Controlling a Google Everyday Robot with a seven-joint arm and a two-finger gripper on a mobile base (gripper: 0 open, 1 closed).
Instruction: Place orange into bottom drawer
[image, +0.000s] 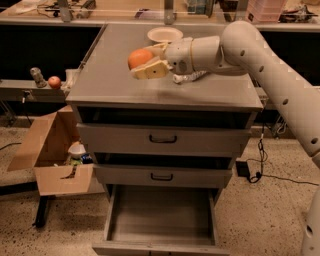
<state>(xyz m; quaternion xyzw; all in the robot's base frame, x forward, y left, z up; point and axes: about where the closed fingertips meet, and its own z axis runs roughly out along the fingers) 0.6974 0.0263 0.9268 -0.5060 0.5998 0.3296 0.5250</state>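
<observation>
The orange (139, 57) is round and bright, held between the cream fingers of my gripper (146, 61) above the left part of the grey cabinet top (110, 75). The gripper is shut on the orange and reaches in from the right on a white arm. The bottom drawer (161, 216) is pulled out at the foot of the cabinet, a wide plain grey tray that looks empty. It lies well below and slightly right of the orange.
A cream bowl (165, 34) stands at the back of the cabinet top, a crumpled clear bottle (189, 76) lies beside the gripper. Two upper drawers with dark handles (163, 139) are slightly open. An open cardboard box (52, 155) sits left; a small reddish fruit (54, 82) rests on a shelf.
</observation>
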